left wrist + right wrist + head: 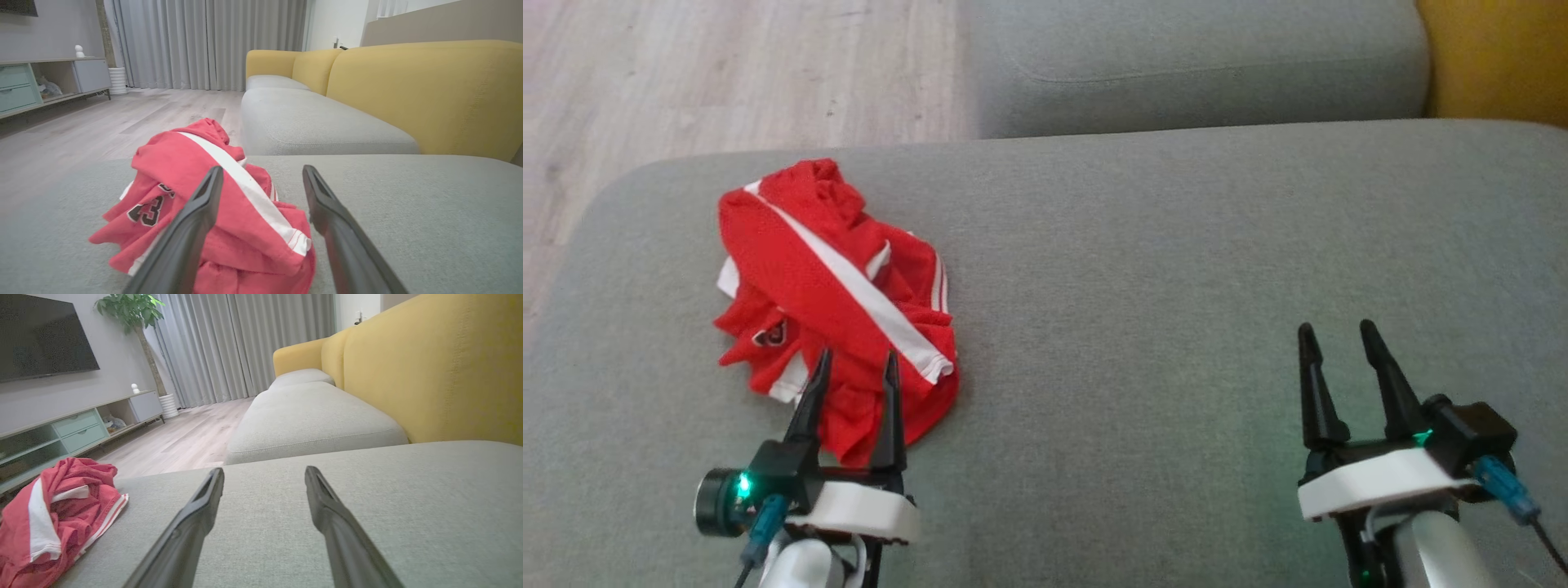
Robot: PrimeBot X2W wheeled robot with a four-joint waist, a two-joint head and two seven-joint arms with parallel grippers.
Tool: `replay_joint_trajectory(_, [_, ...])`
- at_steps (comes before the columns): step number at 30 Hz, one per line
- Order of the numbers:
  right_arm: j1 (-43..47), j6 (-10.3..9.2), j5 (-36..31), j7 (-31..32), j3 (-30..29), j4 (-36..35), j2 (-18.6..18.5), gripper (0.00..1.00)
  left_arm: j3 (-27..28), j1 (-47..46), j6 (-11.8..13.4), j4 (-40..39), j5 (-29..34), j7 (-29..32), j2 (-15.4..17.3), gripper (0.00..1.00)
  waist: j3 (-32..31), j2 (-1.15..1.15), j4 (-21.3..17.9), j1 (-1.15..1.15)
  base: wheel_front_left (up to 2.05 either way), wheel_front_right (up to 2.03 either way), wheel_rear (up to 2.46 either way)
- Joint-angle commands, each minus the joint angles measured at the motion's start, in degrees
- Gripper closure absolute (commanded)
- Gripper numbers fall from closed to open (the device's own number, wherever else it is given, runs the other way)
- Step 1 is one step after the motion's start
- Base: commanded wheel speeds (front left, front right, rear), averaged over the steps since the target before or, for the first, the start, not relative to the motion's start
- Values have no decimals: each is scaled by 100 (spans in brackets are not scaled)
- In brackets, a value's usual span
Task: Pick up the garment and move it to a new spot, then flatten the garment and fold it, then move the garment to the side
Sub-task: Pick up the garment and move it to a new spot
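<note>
Jaws on both arms stand spread wide, gripping nothing. The left gripper sits low over the grey seat cushion, and its two dark fingers straddle the near edge of the red garment; whether they touch the cloth I cannot tell. The garment lies crumpled in a heap right ahead of that gripper. White stripes run across it, and in the left wrist view a dark "23" shows on a fold left of the left finger. The right gripper is well apart from the heap, with bare cushion under and ahead of its fingers; from there the garment lies far off to the left.

Beyond both grippers a second grey seat cushion butts against the first, and a yellow backrest runs along to their right. To their left, pale wood floor stretches away to a long low TV cabinet. Its two pale green drawers are closed. An open compartment beside them holds a small pale bundle too blurred to name, and a small white figure stands on top. Above hangs a dark television. At the cabinet's far end a white ribbed pot holds a leafy plant. Grey curtains cover the far wall.
</note>
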Motion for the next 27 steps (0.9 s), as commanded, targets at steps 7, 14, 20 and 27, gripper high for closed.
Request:
replay_joint_trajectory(7, [-84,-4,38,-62,427,-210,-44,0,439,-17,-5,-157,135,-55,-20,0,-163,0,480,0,0,0,0])
replay_joint_trajectory(14, [9,-4,113,-62,696,-213,-44,0,611,139,-13,-182,220,-55,-38,0,-263,0,952,0,0,0,0])
replay_joint_trajectory(20, [69,-4,158,-62,877,-243,-44,0,728,260,-32,-206,283,-55,-48,0,-323,0,1267,0,0,0,0])
replay_joint_trajectory(27, [99,-4,219,-62,1024,-237,-44,0,832,323,-62,-287,363,-55,-56,0,-339,0,1452,0,0,0,0])
